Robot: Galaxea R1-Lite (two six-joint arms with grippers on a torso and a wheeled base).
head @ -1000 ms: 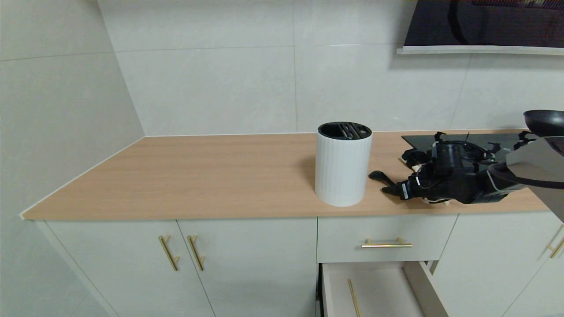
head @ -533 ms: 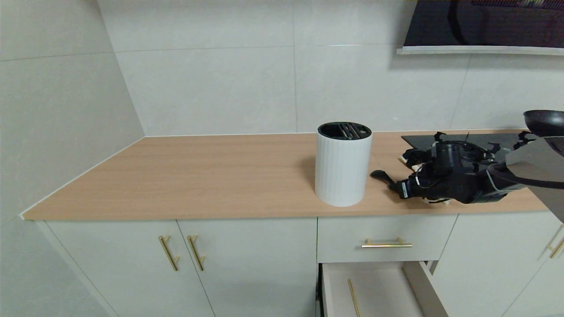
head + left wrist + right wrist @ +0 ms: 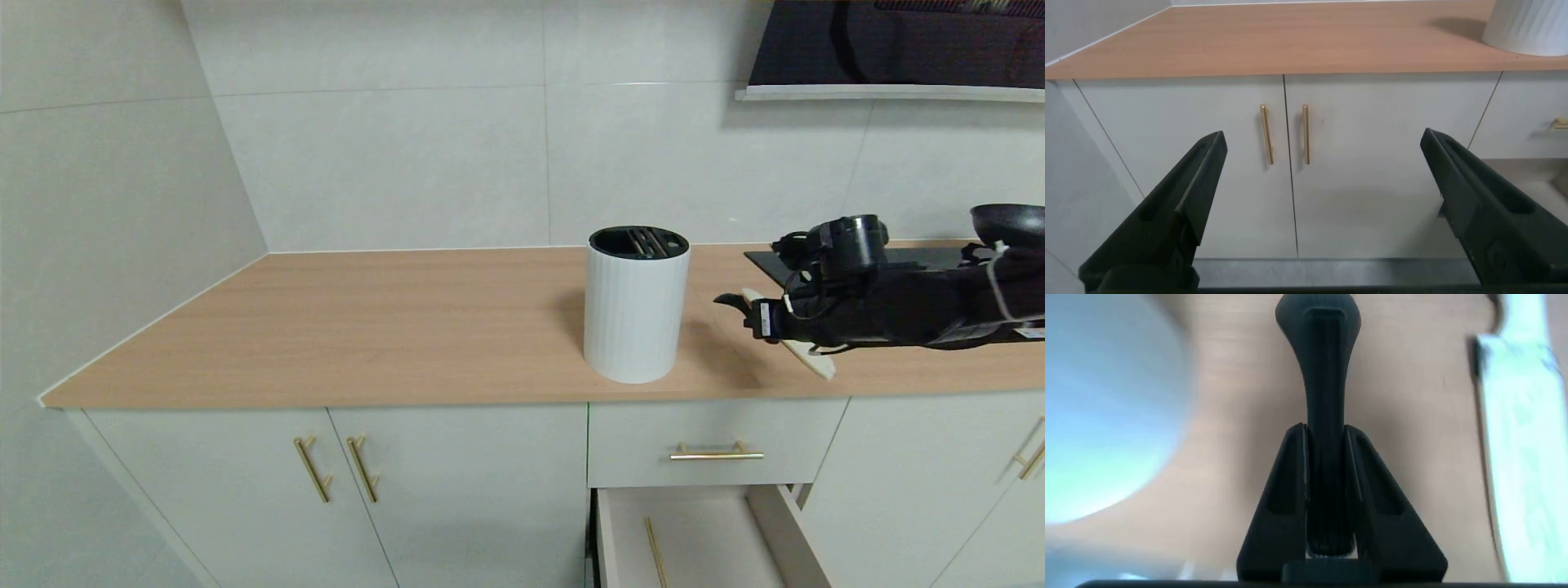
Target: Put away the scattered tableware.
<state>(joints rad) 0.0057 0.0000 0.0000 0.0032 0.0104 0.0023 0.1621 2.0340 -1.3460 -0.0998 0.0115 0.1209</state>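
— Where is the right gripper (image 3: 741, 307)?
— It is above the wooden counter (image 3: 408, 327), just to the right of the white holder (image 3: 635, 310). Its two fingers are pressed onto a black handle (image 3: 1316, 392), which sticks out between them toward the holder.
— What is on the other end of that handle?
— I cannot tell; the gripper hides it.
— Any other tableware?
— A white utensil (image 3: 816, 363), long and flat, lies slanted under the right arm near the counter's front edge. It is beside the handle but apart from it.
— And the left gripper (image 3: 1323, 139)?
— It is low, facing the cabinet doors (image 3: 1372, 188) under the counter, fingers spread wide.
— The drawer (image 3: 771, 523)?
— It is pulled out, below and right of the holder.
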